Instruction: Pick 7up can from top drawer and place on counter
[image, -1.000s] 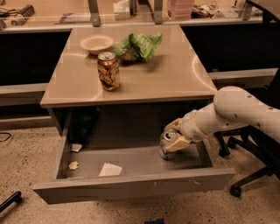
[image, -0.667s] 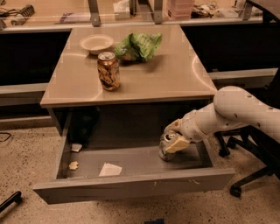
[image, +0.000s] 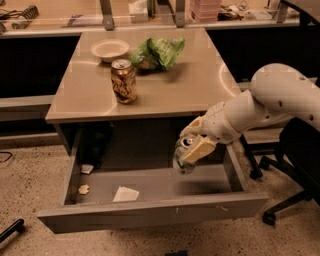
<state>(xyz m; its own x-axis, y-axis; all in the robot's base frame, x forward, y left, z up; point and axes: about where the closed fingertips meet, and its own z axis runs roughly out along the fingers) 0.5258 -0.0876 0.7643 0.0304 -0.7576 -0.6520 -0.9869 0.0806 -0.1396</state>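
The 7up can (image: 183, 155), silver-white with a silver top, is held in my gripper (image: 192, 145) and hangs tilted just above the floor of the open top drawer (image: 150, 212), at its right side. My gripper's tan fingers (image: 198, 148) are shut around the can. The white arm reaches in from the right. The beige counter (image: 190, 85) lies above and behind the drawer.
On the counter stand a brown-gold patterned can (image: 123, 81), a white bowl (image: 109, 49) and a green crumpled bag (image: 159, 52). In the drawer lie a white paper scrap (image: 125, 194), a small crumb (image: 83, 189) and a dark object (image: 95, 145) at the back left. An office chair (image: 295, 165) stands right.
My gripper has lifted the 7up can up off the drawer floor; it now hangs higher and tilted. The rest has not moved.
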